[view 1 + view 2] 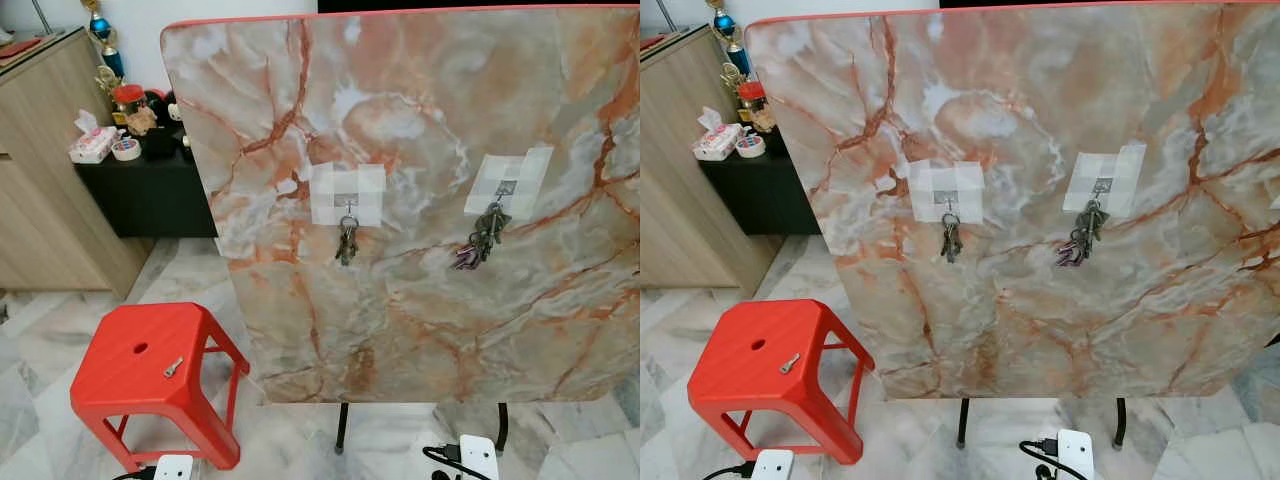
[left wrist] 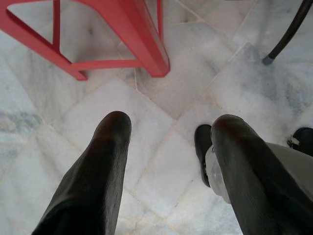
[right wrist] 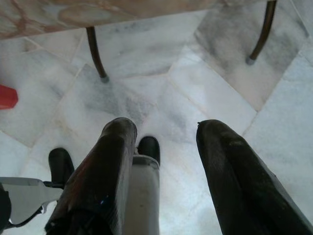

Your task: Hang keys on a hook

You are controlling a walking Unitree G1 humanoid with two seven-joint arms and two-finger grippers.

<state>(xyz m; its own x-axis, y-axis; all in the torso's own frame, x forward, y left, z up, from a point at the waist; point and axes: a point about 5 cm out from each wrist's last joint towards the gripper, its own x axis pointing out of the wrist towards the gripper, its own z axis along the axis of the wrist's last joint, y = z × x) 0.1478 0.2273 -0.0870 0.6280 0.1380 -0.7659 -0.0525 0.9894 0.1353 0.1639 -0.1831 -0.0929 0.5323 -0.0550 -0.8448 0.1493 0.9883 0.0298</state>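
A white-grey marble tile floor [image 1: 40, 420] is seen below. A red plastic stool [image 1: 130, 365] is set beside an upended marble-patterned tabletop [image 1: 420, 130]. Behind, a wooden cabinet [image 1: 45, 170] and a low black shelf [image 1: 150, 190] are placed against a white wall [image 1: 140, 30].

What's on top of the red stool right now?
A single small key lies on the red stool seat, beside its round centre hole. Nothing else lies on the seat; both grippers hang open over the floor.

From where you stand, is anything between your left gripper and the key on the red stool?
Nothing visible. The left gripper hangs open, low over the floor beside the red stool; the key lies bare on the seat.
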